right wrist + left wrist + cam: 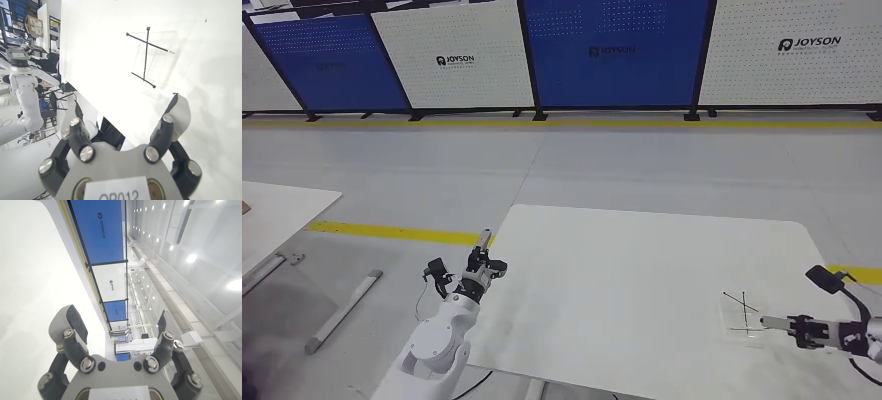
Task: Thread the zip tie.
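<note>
Right gripper hanging wide open, holding nothing, near crossed black zip ties on table. Left gripper gaping wide, empty.

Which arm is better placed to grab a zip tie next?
Right. The right gripper sits open near the zip ties, facing them; the left gripper is at the opposite edge of the table, aimed away.

What stands in my way on the table is the crossed zip ties, lying on a clear tray toward the right near corner. My right gripper, jaws apart, sits at the right edge just beside them, with bare tabletop between. From my left gripper at the left edge, bare tabletop runs across to the tray.
</note>
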Tool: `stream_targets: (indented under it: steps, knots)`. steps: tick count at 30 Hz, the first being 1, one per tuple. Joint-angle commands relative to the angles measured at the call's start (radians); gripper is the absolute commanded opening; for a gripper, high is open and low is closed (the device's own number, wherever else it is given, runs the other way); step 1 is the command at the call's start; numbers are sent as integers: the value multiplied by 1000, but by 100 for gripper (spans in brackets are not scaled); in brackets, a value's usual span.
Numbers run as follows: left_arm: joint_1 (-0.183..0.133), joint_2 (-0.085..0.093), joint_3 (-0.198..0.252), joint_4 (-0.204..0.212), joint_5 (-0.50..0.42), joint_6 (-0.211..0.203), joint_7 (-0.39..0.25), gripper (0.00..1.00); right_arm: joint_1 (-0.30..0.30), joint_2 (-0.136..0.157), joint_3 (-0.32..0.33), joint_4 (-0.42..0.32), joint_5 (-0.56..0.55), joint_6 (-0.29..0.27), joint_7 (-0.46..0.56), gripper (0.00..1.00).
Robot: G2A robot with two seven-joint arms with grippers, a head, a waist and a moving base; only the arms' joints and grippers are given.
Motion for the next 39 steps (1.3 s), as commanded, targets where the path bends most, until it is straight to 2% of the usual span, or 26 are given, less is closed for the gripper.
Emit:
stream_targets:
  steps: [1, 4, 6, 8, 22, 25, 29, 39]
  knots:
    - [0, 0, 0, 0, 0, 0, 0, 100, 31, 0, -33, 21, 2, 23, 0, 100]
    - [0, 0, 0, 0, 0, 0, 0, 100, 85, 3, -83, 75, 21, 56, 0, 100]
    - [0, 0, 0, 0, 0, 0, 0, 100, 128, 6, -140, 116, 24, 124, 0, 100]
    - [0, 0, 0, 0, 0, 0, 0, 100, 168, 9, -196, 147, 17, 147, 0, 100]
    - [0, 0, 0, 0, 0, 0, 0, 100, 168, 9, -196, 147, 17, 147, 0, 100]
    - [0, 0, 0, 0, 0, 0, 0, 100, 175, 8, -204, 167, 36, 216, 0, 100]
    - [0, 0, 0, 0, 0, 0, 0, 100, 193, 16, -229, 164, 25, 275, 0, 100]
    - [0, 0, 0, 0, 0, 0, 0, 100, 193, 16, -229, 164, 25, 275, 0, 100]
